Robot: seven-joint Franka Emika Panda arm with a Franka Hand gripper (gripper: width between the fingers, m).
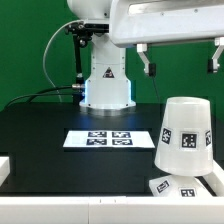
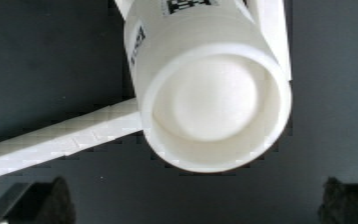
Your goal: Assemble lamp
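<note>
The white tapered lamp shade [image 1: 185, 135] stands narrow end up at the exterior view's front right and leans a little. It sits on the tagged white base [image 1: 176, 187]. The bulb is hidden. My gripper [image 1: 180, 62] hangs open and empty well above the shade, its two dark fingers spread wide. In the wrist view I look down on the shade's closed round end [image 2: 215, 112]. The gripper [image 2: 194, 205] is open, and only the dark fingertips [image 2: 34, 200] show, at the frame's corners.
The marker board [image 1: 108, 139] lies flat on the black table in front of the robot's base [image 1: 106, 82]. A white rail [image 1: 60, 201] runs along the table's front edge and also shows in the wrist view [image 2: 51, 146]. A green wall is behind.
</note>
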